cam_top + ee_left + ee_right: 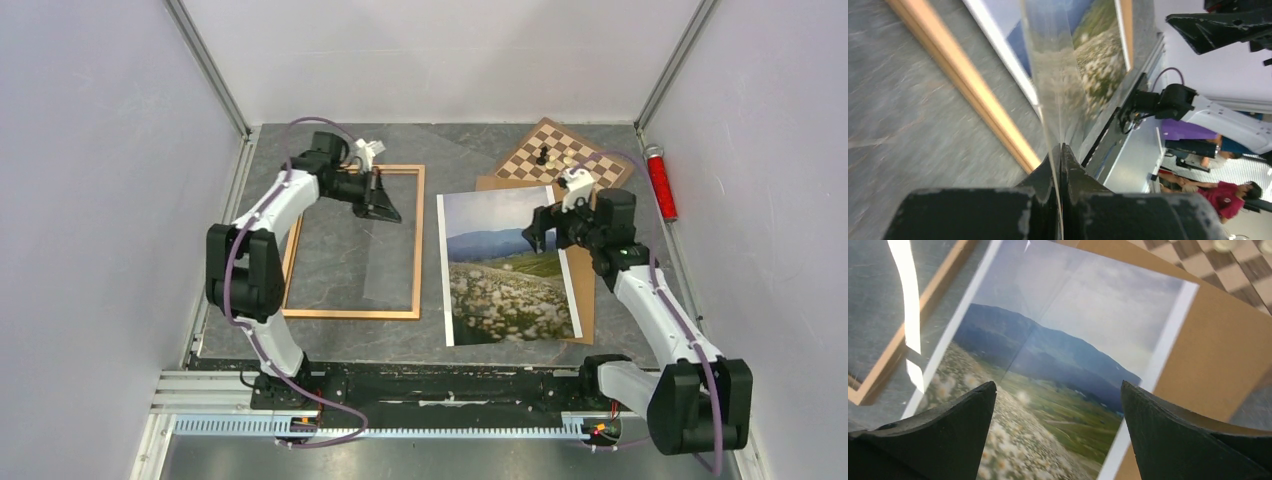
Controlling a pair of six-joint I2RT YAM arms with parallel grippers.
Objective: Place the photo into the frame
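Two grips to get right: clear sheet up, photo next

My L gripper (383, 203) is pinched shut on the far end of the clear sheet (388, 262), which looks raised at my end over the frame (350, 313). The frame lies flat toward the worktop's left edge. My R gripper (540, 232) hangs w/ jaws wide above the photo (505, 270), touching nothing. Photo's face up, right of centre, on the brown board (586, 295), just beside the frame's right rail.

My read: hold the sheet steady w/o twisting, since it prob. flexes. Take the print by an edge, not the middle. Creasing's the risk.
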